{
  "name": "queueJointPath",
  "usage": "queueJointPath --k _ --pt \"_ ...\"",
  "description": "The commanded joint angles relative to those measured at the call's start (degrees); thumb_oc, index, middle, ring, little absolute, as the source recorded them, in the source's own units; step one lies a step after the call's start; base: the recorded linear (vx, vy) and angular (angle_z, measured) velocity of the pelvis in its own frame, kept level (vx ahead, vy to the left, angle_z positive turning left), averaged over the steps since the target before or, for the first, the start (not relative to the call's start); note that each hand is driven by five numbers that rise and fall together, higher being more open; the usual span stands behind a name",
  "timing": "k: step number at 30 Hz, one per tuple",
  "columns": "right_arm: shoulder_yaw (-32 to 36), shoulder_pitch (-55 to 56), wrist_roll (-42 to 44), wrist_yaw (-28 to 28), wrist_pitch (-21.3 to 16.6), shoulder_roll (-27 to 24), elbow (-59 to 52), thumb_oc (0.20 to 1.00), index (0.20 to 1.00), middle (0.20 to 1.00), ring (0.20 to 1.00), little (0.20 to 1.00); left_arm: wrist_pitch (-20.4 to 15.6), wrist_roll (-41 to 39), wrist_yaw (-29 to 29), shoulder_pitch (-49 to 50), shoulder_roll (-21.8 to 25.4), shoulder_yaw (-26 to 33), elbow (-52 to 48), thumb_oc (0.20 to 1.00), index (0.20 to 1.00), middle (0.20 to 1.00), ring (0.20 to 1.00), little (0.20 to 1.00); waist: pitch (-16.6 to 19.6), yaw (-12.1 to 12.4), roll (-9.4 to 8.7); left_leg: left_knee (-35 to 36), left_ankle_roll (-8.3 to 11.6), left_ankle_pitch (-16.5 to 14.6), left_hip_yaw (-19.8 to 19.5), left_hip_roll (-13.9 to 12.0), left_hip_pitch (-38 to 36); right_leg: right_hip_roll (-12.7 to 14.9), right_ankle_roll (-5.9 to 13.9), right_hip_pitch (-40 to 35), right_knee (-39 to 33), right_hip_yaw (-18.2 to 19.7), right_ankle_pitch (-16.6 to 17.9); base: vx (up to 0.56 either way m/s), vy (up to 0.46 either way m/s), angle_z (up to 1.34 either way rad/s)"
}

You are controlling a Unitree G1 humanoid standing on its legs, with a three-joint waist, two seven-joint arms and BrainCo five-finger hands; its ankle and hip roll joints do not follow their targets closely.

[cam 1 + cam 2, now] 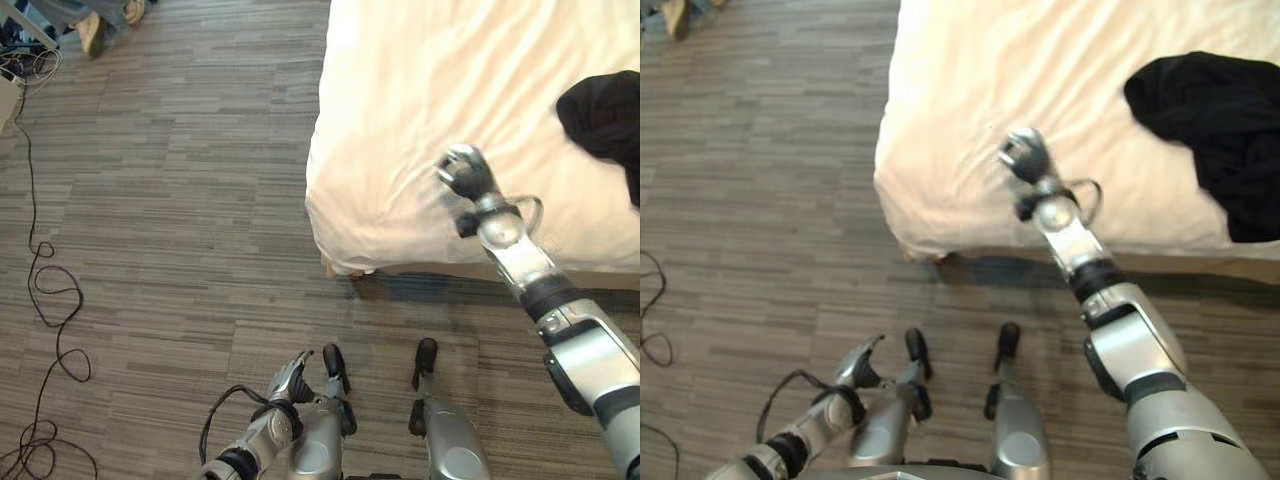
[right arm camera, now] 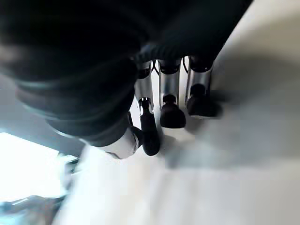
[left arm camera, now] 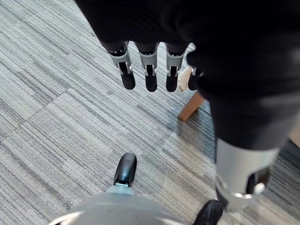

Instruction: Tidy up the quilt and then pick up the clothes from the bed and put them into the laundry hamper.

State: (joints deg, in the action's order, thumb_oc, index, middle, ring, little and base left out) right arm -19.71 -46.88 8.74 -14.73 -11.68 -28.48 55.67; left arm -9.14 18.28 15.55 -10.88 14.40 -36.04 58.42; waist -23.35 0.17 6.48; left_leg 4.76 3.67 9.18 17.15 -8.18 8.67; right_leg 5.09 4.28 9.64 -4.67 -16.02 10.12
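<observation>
Low at 6 o'clock, the left hand (image 1: 288, 380) hangs over the grey striped floor (image 1: 170, 200), fingers (image 3: 151, 75) straight and relaxed, grasping nothing. At 2 o'clock the right hand (image 1: 1025, 158) reaches over the cream quilt (image 1: 450, 90) near the bed's corner — its fingers (image 2: 169, 105) are nearly closed just above the fabric, empty. Black clothes (image 1: 1215, 120) lie bunched on the quilt at 3 o'clock, apart from that hand. A person's shoes (image 1: 95, 30) show at 11 o'clock.

The black clothes (image 1: 1215, 130) run off the picture's right edge. The bed (image 1: 420, 120) is cropped too. A person's shoe (image 1: 92, 32) is cut by the top edge.
</observation>
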Motion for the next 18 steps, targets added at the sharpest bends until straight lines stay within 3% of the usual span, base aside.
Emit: queueJointPath --k 1,4,5,8,9,12,16,17,18 --pt "-0.9 4.9 3.2 0.4 2.7 1.8 1.0 0.200 0.200 0.200 0.200 0.200 -0.2 1.9 -0.9 -1.8 -0.6 -2.2 2.4 1.000 1.000 1.000 1.000 1.000 -0.9 -0.3 -1.46 0.2 4.80 -3.8 -1.1 -1.9 -3.2 3.3 4.85 -4.3 -0.3 1.2 -8.9 0.04 0.049 0.19" --pt "5.2 21.6 4.0 2.3 3.6 4.1 5.1 0.200 0.200 0.200 0.200 0.200 2.0 4.2 -1.8 -0.8 -1.3 1.1 7.5 1.000 1.000 1.000 1.000 1.000 0.3 -2.4 -2.44 0.2 4.07 -5.5 -1.0 -1.2 -5.3 3.8 5.06 -6.3 -0.1 1.4 -9.6 0.06 0.047 0.14" --pt "5.2 21.6 4.0 2.3 3.6 4.1 5.1 0.200 0.200 0.200 0.200 0.200 2.0 4.2 -1.8 -0.8 -1.3 1.0 7.5 1.000 1.000 1.000 1.000 1.000 0.5 -2.4 -2.44 0.2 4.04 -5.3 -1.0 -1.2 -5.1 3.8 5.03 -6.1 -0.2 1.3 -9.4 0.07 0.050 0.06" --pt "7.5 34.8 0.6 4.4 5.4 8.2 9.4 0.200 0.200 0.200 0.200 0.200 3.3 5.3 -3.3 2.0 -1.1 4.5 10.7 1.000 1.000 1.000 1.000 1.000 3.0 -4.8 -4.79 0.2 2.99 -7.7 0.9 -0.8 -9.2 3.8 5.38 -8.7 0.2 2.9 -9.9 0.13 0.095 -0.14" --pt "8.0 36.9 -0.3 4.8 6.2 8.8 10.5 1.000 1.000 1.000 1.000 1.000 3.5 5.7 -3.8 2.6 -0.9 5.1 11.4 1.000 1.000 1.000 1.000 1.000 4.0 -5.2 -5.30 0.2 2.83 -8.0 1.6 -0.6 -10.1 3.9 5.46 -9.2 0.1 3.5 -9.7 0.13 0.099 -0.13" --pt "7.8 42.0 -4.1 6.4 7.8 10.4 13.8 1.000 1.000 1.000 1.000 1.000 3.8 6.2 -5.2 2.8 -0.4 5.9 12.5 1.000 1.000 1.000 1.000 1.000 6.1 -6.6 -6.22 0.2 2.13 -9.3 2.6 0.1 -12.9 4.2 5.84 -10.6 1.2 5.0 -10.2 0.09 0.108 -0.53" --pt "7.6 44.3 -4.9 6.9 8.6 12.3 13.0 1.000 1.000 1.000 1.000 1.000 4.3 5.9 -5.8 0.7 0.4 6.0 11.8 1.000 1.000 1.000 1.000 1.000 6.8 -9.5 -6.73 0.2 0.93 -10.6 4.0 0.3 -16.3 3.7 6.62 -7.8 11.4 7.8 -12.5 0.02 0.089 -0.28" --pt "7.7 42.8 -5.5 6.1 8.4 13.2 11.9 1.000 1.000 1.000 1.000 1.000 4.6 5.8 -5.5 -0.3 0.4 6.2 11.5 1.000 1.000 1.000 1.000 1.000 6.8 -9.7 -6.51 0.2 0.73 -11.5 7.7 -0.1 -18.1 4.8 7.19 -5.0 15.2 4.4 -12.3 -0.03 0.081 -0.54" --pt "7.7 42.8 -5.6 6.0 8.4 13.2 11.9 1.000 1.000 1.000 1.000 1.000 4.6 5.8 -5.5 -0.3 0.4 6.2 11.5 1.000 1.000 1.000 1.000 1.000 6.7 -9.6 -6.54 0.2 0.72 -11.5 7.8 -0.1 -18.1 4.8 7.21 -4.9 15.4 4.5 -12.4 0.03 0.069 -1.29"
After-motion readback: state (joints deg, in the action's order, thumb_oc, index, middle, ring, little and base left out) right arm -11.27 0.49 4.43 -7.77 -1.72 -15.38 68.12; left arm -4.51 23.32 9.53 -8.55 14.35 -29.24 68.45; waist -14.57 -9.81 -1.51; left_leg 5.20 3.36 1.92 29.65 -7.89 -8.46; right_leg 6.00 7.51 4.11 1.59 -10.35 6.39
